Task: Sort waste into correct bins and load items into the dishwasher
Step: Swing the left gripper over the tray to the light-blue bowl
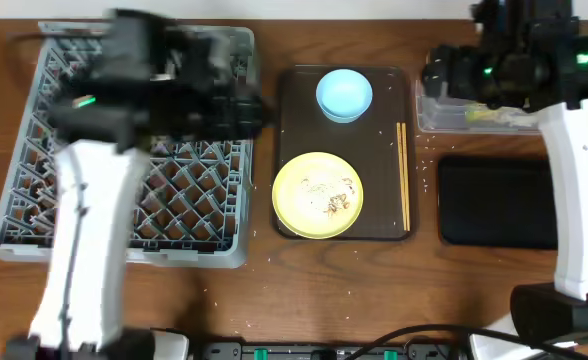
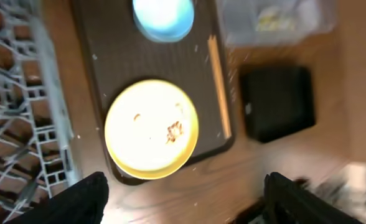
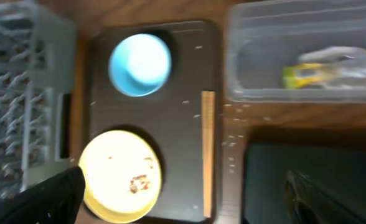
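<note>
Overhead, the pale yellow plate [image 1: 317, 194] sits on the serving tray [image 1: 294, 130], with the dish rack [image 1: 194, 190] at its 9 o'clock. Left wrist: my left gripper [image 2: 189, 202] hangs spread and empty, and the crumbs [image 2: 173, 130] on the plate make racking premature, I judge. Right wrist: my right gripper [image 3: 186, 202] is parted too, and the wrapper [image 3: 314, 73] lies binned in the clear tub [image 3: 258, 62] at 1 o'clock.

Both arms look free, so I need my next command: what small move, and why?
Probably lower the left fingers, open and empty, toward the light blue bowl: it looks clean enough for the dish rack, while the yellow plate carries crumbs that likely need binning first.
</note>
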You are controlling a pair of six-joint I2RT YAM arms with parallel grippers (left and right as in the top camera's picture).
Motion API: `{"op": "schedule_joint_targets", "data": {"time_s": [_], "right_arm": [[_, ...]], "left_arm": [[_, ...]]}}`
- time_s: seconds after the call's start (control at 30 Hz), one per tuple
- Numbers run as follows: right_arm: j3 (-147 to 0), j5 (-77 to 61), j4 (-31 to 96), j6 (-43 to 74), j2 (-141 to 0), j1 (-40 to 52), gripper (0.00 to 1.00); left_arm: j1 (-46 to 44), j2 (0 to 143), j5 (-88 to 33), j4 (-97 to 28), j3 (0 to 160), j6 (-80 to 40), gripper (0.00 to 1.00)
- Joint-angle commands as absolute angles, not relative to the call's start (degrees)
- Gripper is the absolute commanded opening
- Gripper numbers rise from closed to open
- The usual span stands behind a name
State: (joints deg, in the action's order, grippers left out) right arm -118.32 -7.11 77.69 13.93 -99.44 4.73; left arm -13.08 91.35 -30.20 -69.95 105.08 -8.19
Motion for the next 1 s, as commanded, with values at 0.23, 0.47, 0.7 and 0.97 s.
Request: {"op": "schedule_joint_targets", "data": {"time_s": [0.23, 0.47, 0.7, 0.97], "right_arm": [[-118.4, -5.0, 84.3, 13.2, -97.4, -4.9, 0.99], [-118.4, -5.0, 86.8, 13.2, -97.4, -5.2, 0.99], [-118.4, -4.9, 89.8, 10.5, -97.4, -5.2, 0.99], [-118.4, -2.9, 89.6, 10.2, -97.4, -5.2, 0.99]], "left_arm": [[-24.8, 104.6, -20.2, -62.7, 105.1, -11.8, 0.79], [-25.5, 108.8, -10.1, -41.6, 105.1, -18.5, 0.68], [-25.5, 116.3, -4.0, -31.0, 105.1, -29.8, 0.68], [-26.3, 126.5, -4.0, -24.7, 105.1, -32.0, 0.63]]}}
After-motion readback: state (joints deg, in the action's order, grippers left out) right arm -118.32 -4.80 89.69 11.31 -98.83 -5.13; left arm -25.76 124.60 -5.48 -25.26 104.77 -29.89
